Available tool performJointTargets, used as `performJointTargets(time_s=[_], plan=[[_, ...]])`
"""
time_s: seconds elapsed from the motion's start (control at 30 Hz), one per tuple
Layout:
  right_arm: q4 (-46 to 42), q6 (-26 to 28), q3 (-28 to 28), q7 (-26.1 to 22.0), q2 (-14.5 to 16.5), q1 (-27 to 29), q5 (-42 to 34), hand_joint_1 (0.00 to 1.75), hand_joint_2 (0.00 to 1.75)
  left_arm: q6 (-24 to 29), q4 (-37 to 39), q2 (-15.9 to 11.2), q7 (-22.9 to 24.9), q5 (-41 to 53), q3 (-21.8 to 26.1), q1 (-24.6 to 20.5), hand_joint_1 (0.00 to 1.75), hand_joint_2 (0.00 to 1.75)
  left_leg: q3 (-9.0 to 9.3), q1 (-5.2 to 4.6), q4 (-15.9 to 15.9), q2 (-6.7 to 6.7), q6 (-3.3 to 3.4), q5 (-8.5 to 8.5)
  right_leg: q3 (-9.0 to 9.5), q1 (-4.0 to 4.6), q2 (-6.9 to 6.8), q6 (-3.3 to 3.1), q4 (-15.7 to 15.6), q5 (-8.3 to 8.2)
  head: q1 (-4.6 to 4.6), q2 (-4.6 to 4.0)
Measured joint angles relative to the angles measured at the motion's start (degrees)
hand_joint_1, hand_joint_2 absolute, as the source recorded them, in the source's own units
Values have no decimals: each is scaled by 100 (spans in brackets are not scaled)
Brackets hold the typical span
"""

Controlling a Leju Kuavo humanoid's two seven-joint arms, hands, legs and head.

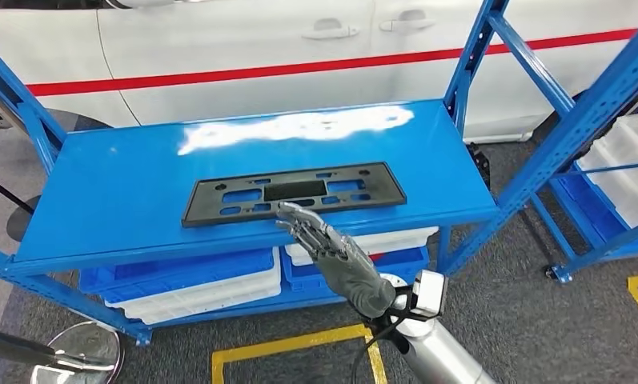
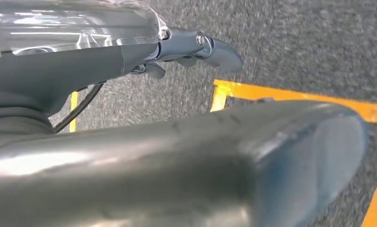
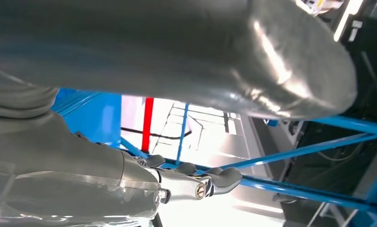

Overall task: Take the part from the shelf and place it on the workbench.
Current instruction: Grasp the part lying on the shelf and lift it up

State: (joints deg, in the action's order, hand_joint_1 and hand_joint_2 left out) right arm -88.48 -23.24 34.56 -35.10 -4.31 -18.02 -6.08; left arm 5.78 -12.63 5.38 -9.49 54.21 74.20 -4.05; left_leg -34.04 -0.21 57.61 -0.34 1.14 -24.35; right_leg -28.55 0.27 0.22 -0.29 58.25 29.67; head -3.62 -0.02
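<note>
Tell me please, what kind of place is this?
Probably a car workshop or assembly area: a white car behind a blue shelf, a black part on it, yellow floor lines.

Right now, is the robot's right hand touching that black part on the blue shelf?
Cannot tell. In the head view the right hand has its fingertips overlapping the near edge of the black part, but neither contact nor a gap shows plainly.

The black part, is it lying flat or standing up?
Flat. The part lies flat on the blue shelf, near its front edge, with the right hand at its front rim.
</note>
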Motion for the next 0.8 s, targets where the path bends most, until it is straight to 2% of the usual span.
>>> performJointTargets(time_s=[0.07,0.17,0.2,0.23,0.27,0.3,0.33,0.37,0.4,0.5,0.53,0.57,0.63,0.67,0.7,0.73,0.77,0.8], plan=[[33,-4,9,6,8,-26,4,0,0,-2,0,1,0,-6,2,6,0,0,120,25,-65,-4,54,-29,-170,-10,-2,43,360,127,0,0],[156,-16,34,27,37,-50,51,0,0,7,-1,2,-1,-22,4,2,0,0,232,28,-84,-7,83,-125,-866,-53,-3,112,1395,486,-1,0],[228,-15,45,32,55,-52,80,0,0,16,-1,4,-4,-24,5,7,0,0,277,29,-83,-9,79,-166,-1057,-68,-4,133,1576,494,-1,0],[308,-9,60,35,76,-63,115,0,0,25,-1,5,-9,-24,5,12,0,0,334,32,-81,-13,69,-211,-1145,-83,-5,145,1545,375,0,0],[389,-4,76,37,98,-83,150,0,0,34,0,10,-14,-24,7,20,0,0,404,35,-81,-16,55,-262,-1122,-96,-8,149,1304,138,0,0],[473,2,96,37,122,-115,187,0,0,43,0,16,-19,-23,8,27,0,0,483,39,-80,-17,34,-321,-1024,-107,-12,148,904,-184,1,0],[556,7,115,37,145,-159,220,0,0,49,0,21,-23,-22,8,31,0,0,551,37,-77,-18,7,-375,-919,-104,-16,135,543,-404,1,0],[632,16,133,43,175,-213,249,0,0,57,-1,26,-26,-19,9,28,0,0,588,37,-74,-19,-28,-423,-837,-91,-19,105,266,-530,1,0],[700,28,149,55,206,-264,271,0,0,65,-1,28,-29,-14,9,24,0,0,602,35,-73,-17,-67,-466,-799,-76,-20,68,111,-589,2,0],[841,60,186,101,314,-389,299,0,131,82,-1,31,-32,-7,9,15,0,0,621,40,-1,-7,-172,-511,-747,-55,-9,-69,44,-556,2,0],[875,75,202,113,349,-429,300,0,175,87,-2,32,-33,-4,9,14,0,0,595,45,114,-4,-195,-528,-702,-59,-10,-109,22,-542,1,0],[911,103,215,128,382,-476,301,0,175,96,-2,32,-34,6,9,9,0,0,488,52,328,-1,-212,-592,-656,-64,-16,-143,4,-532,1,0],[1006,317,232,184,453,-569,379,0,175,122,-1,33,-52,36,8,3,0,0,67,66,1039,1,-243,-851,-601,-58,-22,-193,-14,-494,0,0],[1066,594,233,218,489,-612,536,0,175,138,-1,34,-69,49,8,5,0,0,-183,71,1396,1,-255,-1000,-583,-47,-20,-207,-14,-469,0,0],[1131,1033,233,256,525,-652,843,0,175,155,-1,35,-92,55,8,13,0,0,-375,74,1612,1,-259,-1072,-559,-35,-14,-215,-13,-443,-1,0],[1193,1589,236,296,557,-690,1290,0,175,170,-2,35,-114,59,8,20,0,0,-476,75,1634,1,-256,-1020,-525,-25,-7,-219,-13,-415,-1,0],[1251,2214,245,340,591,-731,1846,0,175,182,-2,35,-131,72,9,27,0,0,-476,75,1447,1,-248,-828,-478,-15,-1,-218,-12,-383,-1,0],[1303,2780,267,396,628,-775,2431,0,175,190,-2,34,-144,87,8,32,0,0,-382,74,1082,2,-234,-531,-426,-8,3,-214,-12,-350,-1,0]])
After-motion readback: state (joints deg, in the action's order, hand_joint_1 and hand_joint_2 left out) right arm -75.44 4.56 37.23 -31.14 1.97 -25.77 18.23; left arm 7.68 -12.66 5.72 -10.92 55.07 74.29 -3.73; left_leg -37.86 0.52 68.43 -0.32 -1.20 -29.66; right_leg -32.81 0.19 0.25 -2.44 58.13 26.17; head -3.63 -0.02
